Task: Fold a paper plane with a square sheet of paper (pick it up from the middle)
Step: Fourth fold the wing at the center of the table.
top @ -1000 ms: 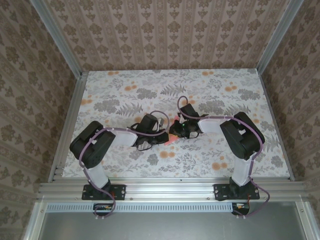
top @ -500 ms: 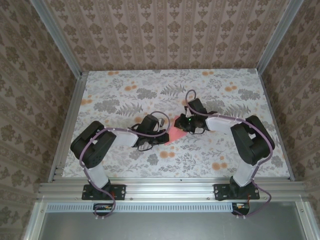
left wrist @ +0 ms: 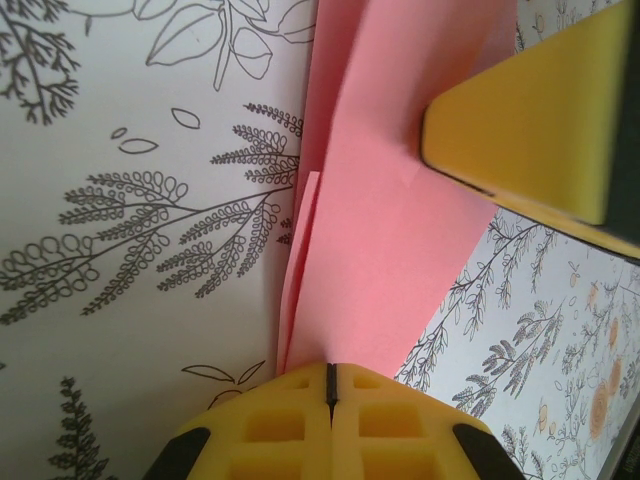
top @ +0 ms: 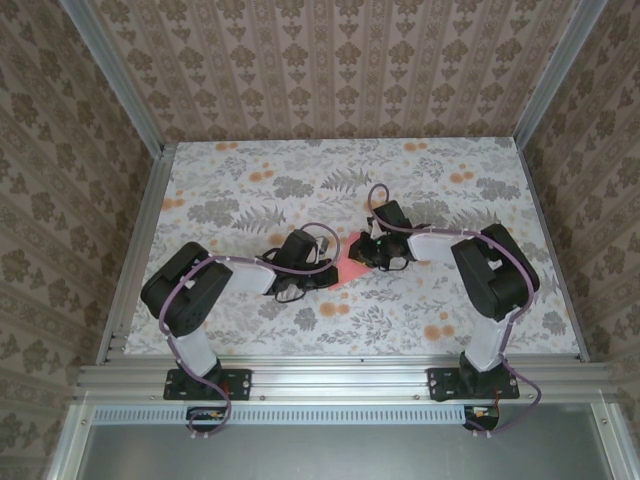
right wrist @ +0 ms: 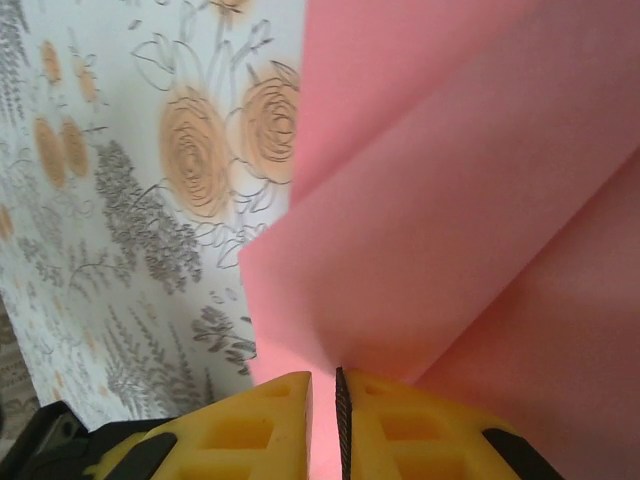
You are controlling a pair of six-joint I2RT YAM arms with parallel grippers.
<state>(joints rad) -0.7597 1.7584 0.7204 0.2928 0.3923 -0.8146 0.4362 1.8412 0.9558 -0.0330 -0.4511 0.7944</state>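
Note:
The pink-red paper plane (top: 348, 268) is a partly folded, layered sheet held just above the flowered tabletop between both arms. My left gripper (top: 328, 272) holds its near-left end. In the left wrist view the yellow jaws (left wrist: 330, 378) are pressed together on the paper plane's (left wrist: 390, 220) lower edge, with a fold standing up on its left side. My right gripper (top: 362, 252) meets the sheet from the right, and one of its yellow fingers (left wrist: 530, 120) lies over the paper. In the right wrist view the jaws (right wrist: 325, 392) are part open around a crease of the paper plane (right wrist: 470, 200), which runs into their narrow gap.
The tabletop (top: 250, 200) carries printed grey leaves and orange flowers (right wrist: 200, 150). Aluminium rails (top: 135, 250) and patterned walls close it in on the left, right and back. Both arm bases stand at the near edge.
The right arm swung back and to the right, then came slightly left again, so more pink paper shows between the grippers. The left arm has stayed put.

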